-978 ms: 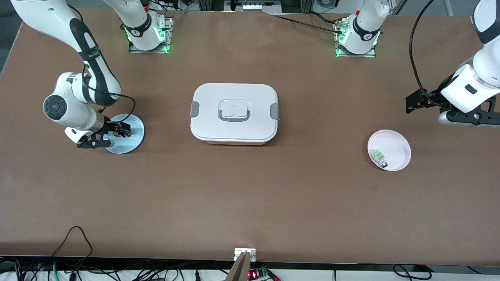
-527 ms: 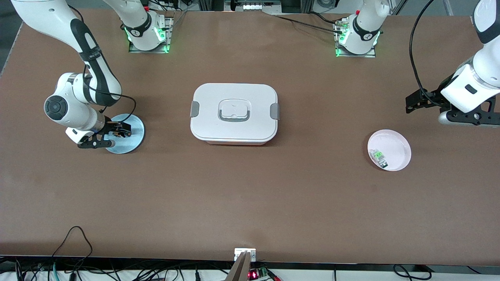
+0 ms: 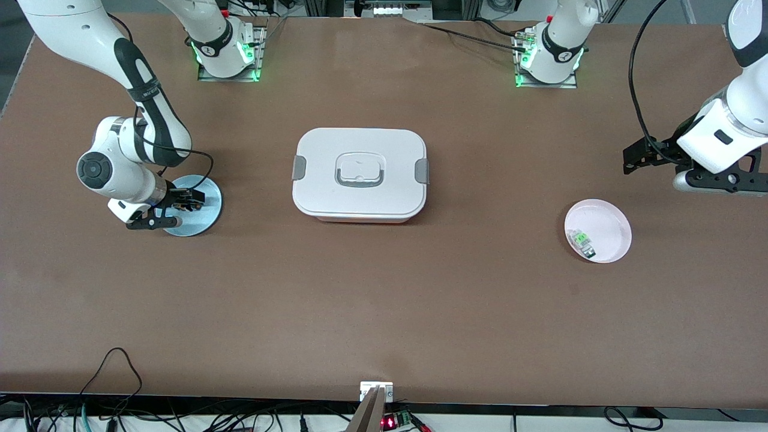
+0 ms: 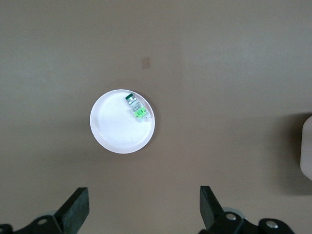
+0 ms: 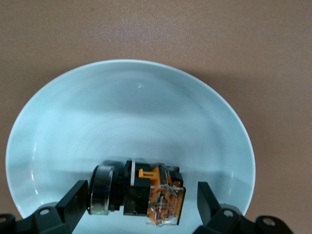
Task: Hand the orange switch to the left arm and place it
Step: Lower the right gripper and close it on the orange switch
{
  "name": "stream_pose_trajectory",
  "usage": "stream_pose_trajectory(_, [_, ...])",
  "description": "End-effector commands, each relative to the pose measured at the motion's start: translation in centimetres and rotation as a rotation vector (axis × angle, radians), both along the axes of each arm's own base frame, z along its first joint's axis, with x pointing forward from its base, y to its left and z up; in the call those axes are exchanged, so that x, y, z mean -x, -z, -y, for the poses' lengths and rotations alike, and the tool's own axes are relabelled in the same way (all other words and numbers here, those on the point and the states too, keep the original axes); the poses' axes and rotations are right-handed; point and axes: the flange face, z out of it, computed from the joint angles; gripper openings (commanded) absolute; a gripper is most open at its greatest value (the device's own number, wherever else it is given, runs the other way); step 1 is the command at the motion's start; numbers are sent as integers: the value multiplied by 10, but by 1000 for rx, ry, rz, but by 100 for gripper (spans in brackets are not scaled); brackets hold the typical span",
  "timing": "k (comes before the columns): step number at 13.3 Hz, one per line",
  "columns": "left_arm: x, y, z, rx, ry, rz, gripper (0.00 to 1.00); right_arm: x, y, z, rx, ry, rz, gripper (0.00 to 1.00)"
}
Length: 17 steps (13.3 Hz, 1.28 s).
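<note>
We see the right gripper [image 3: 191, 201] down over the blue plate [image 3: 207, 213] near the right arm's end of the table, its fingers [image 5: 73, 202] spread wide on either side of the orange switch [image 5: 146, 192] without touching it. The switch lies on its side in the plate, with its round black end pointing toward one finger and its orange block toward the other. The box [image 3: 360, 174] sits shut in the middle of the table, well apart from both plates, its grey latches on its two short sides. The left arm waits with the left gripper [image 4: 141, 209] high over the table near its own end, its fingers [image 4: 75, 207] wide open and holding nothing. Below it lies the pink plate [image 3: 609, 225], which holds a small green and clear part [image 3: 582, 241] close to its rim.
</note>
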Motion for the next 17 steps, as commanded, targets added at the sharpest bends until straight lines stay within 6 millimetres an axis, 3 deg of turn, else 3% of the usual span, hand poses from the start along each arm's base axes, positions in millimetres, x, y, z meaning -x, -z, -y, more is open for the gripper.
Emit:
stream_pose_trajectory(1, [-3, -5, 0, -12, 8, 2, 100, 0, 2, -2, -5, -17, 7, 99])
stream_pose_trajectory(10, [-3, -5, 0, -12, 8, 2, 100, 0, 4, -5, -7, -2, 5, 95])
stream_pose_trajectory(17, [-3, -5, 0, -12, 8, 4, 100, 1, 3, -5, -12, -34, -2, 58])
